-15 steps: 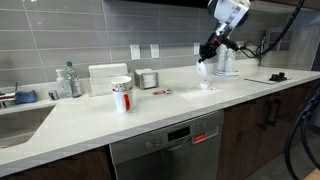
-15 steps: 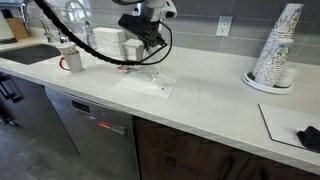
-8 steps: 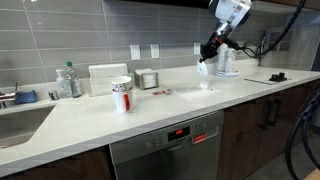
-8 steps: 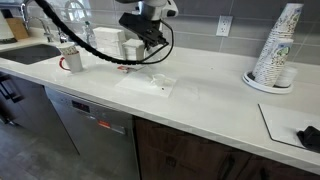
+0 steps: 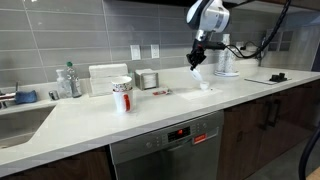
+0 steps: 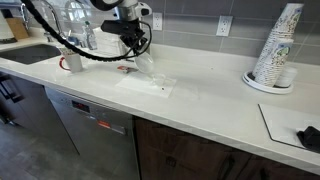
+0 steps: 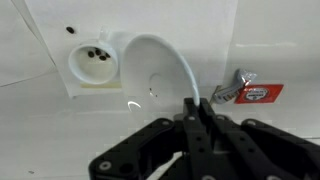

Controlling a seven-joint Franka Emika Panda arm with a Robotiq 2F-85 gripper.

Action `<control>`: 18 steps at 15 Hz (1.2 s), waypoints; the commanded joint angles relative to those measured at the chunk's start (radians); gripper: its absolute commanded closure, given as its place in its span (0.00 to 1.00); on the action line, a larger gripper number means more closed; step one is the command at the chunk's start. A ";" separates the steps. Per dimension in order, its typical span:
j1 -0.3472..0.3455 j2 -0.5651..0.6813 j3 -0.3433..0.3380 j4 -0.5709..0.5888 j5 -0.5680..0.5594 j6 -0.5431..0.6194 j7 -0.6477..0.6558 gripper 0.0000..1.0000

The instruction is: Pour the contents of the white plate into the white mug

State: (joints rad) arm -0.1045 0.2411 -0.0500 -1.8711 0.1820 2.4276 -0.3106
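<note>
Gripper [image 7: 198, 105] is clamped on the rim of the white plate [image 7: 160, 72], fingers together on the edge nearest the wrist camera. The plate is held off the counter [image 6: 215, 100] and tipped steeply, almost on edge, with its far rim just beside the white mug [image 7: 90, 62]; whether they touch can't be told. The mug stands upright on a pale sheet [image 6: 150, 85] with a few dark bits [image 7: 92, 55] inside it. A red-and-silver wrapper [image 7: 246, 92] lies on the counter on the other side of the plate, near but apart. Arm [image 5: 205, 18] comes down from above with the wrist pitched down and canted, gripper pointing at the counter over the mug. Room: in an exterior view the sheet sits about halfway back on the counter, with a wide bare run of counter between it and the cup stack [image 6: 277, 48], well apart. The tiled wall [image 5: 100, 35] closes off the back. Only bare counter lies near the mug on the wall side. The red-and-white cup [image 5: 122, 95] and metal tin [image 5: 148, 79] are well apart from the gripper, toward the sink [image 5: 20, 122], with open counter between. A dark flat item [image 6: 308, 135] sits at the far end by the front edge.
</note>
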 commanded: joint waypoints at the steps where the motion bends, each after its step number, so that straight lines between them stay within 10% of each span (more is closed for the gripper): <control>1: 0.140 -0.012 -0.074 -0.066 -0.280 0.076 0.262 0.98; 11: 0.317 0.109 -0.093 0.014 -0.917 -0.044 0.803 0.98; 18: 0.313 0.128 -0.078 0.036 -0.927 -0.096 0.807 0.98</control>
State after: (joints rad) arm 0.2106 0.3464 -0.1411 -1.8666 -0.7076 2.3997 0.4772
